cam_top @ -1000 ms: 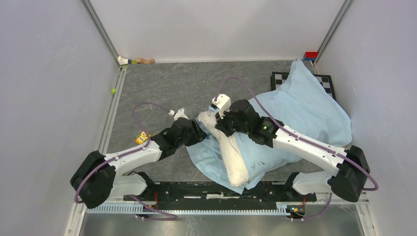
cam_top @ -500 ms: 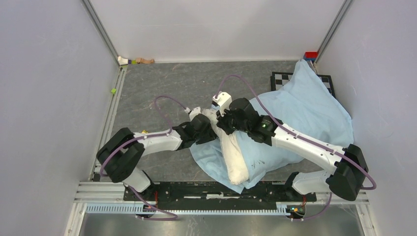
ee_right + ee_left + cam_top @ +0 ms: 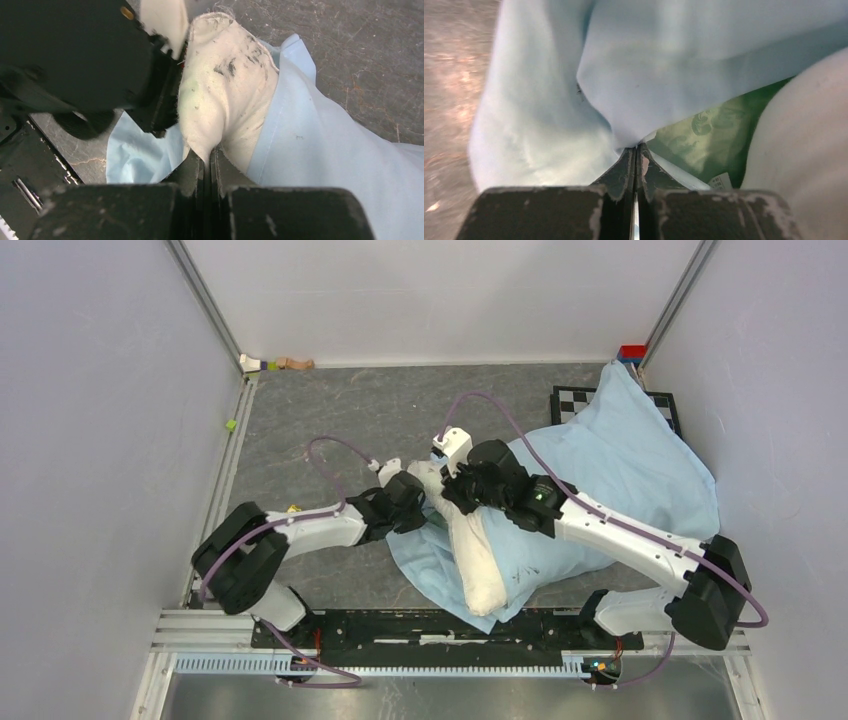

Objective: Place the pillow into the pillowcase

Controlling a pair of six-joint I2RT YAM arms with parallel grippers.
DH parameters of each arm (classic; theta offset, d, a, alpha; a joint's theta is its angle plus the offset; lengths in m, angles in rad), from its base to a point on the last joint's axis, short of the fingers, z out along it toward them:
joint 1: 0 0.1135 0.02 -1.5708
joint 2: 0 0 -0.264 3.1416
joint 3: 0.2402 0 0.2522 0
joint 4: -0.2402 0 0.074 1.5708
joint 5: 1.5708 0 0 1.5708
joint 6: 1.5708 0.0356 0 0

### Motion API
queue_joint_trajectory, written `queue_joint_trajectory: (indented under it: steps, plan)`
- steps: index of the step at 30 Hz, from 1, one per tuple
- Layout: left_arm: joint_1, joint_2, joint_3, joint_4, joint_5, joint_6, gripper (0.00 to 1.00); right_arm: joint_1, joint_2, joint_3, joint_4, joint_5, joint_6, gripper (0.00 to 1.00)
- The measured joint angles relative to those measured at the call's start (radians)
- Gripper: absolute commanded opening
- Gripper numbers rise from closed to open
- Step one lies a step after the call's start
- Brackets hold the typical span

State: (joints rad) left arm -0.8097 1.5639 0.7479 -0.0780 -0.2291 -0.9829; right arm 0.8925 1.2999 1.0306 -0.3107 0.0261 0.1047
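The off-white, smudged pillow point(image 3: 470, 540) lies partly inside the wrinkled light-blue pillowcase point(image 3: 620, 470), its exposed corner pinched at the right gripper point(image 3: 209, 152). The case's edge, mint-green patterned inside, is pinched at the left gripper point(image 3: 636, 150).

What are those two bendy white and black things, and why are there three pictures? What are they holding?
They are two robot arms fixed to the near edge of a table. One picture looks down from above; the other two come from small cameras on each wrist, so you see the jaws up close.

On the table lies a limp light-blue pillowcase with an off-white pillow partly inside it.

The left gripper has its jaws shut on a fold of the pillowcase near its opening, where green lining shows. The right gripper has its jaws shut on a corner of the pillow.

A few small things lie by the far wall.
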Motion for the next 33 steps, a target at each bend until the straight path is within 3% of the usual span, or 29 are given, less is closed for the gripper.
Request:
queue_joint_trajectory:
  steps: [7,13,22,30,33]
  plan:
    - [0.131,-0.266,-0.132,0.005,0.061,-0.004,0.02,0.001,-0.056,0.000,-0.008,-0.016,-0.074,0.00]
    - [0.228,-0.330,-0.140,0.006,0.130,-0.002,0.02,0.007,-0.054,-0.016,0.019,-0.096,-0.133,0.00]
    - [0.253,-0.348,-0.052,-0.040,0.157,0.026,0.02,0.029,0.055,-0.073,0.123,-0.094,-0.170,0.00]
    - [0.265,-0.510,-0.051,-0.036,0.180,0.130,0.02,0.032,0.212,0.011,0.145,0.011,-0.148,0.00]
    - [0.287,-0.594,-0.050,0.042,0.181,0.164,0.02,0.037,0.307,0.069,0.094,0.063,-0.117,0.00]
